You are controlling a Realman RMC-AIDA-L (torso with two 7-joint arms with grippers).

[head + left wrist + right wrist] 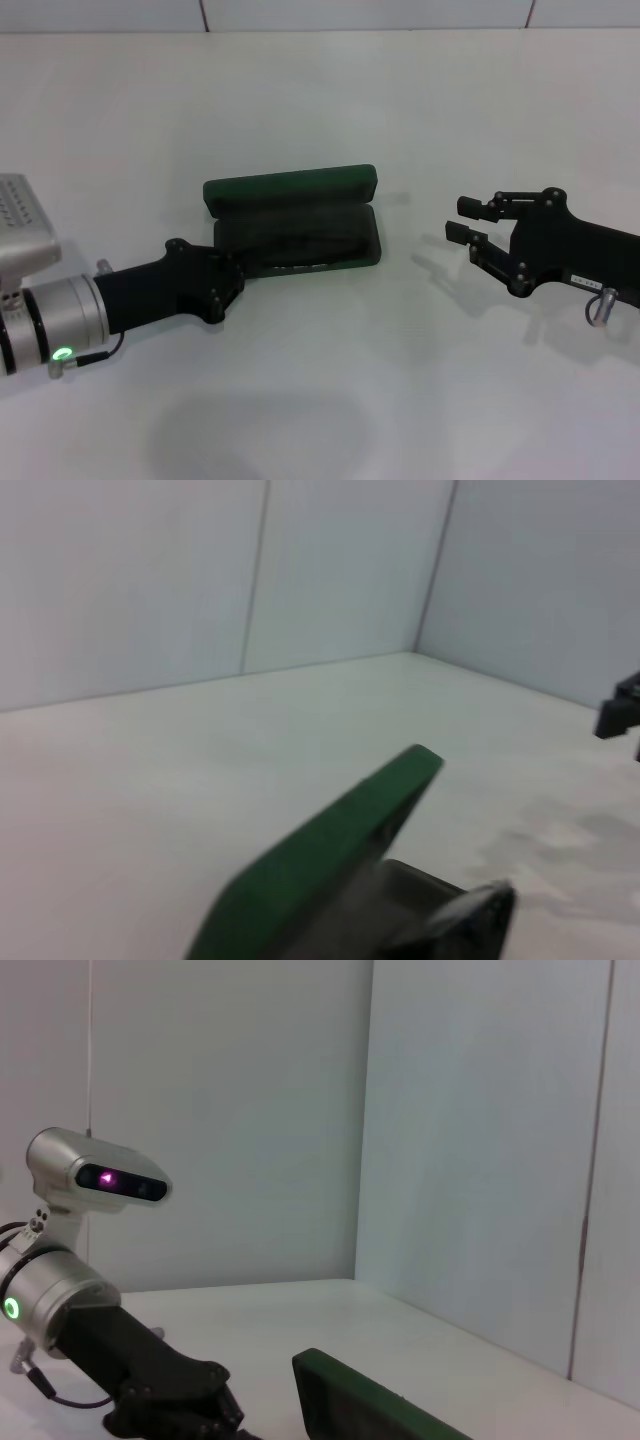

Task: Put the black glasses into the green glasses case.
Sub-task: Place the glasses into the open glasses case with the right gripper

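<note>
The green glasses case lies open in the middle of the table, lid standing at the back. The black glasses are held in my left gripper over the case's dark lined tray, hard to tell apart from the lining. My left gripper is at the case's front left corner, touching or nearly touching it. My right gripper is open and empty, a short way to the right of the case and pointing at it. The lid also shows in the left wrist view and in the right wrist view.
The white table runs to a pale wall at the back. My left arm and its wrist camera show in the right wrist view. A tip of the right gripper shows in the left wrist view.
</note>
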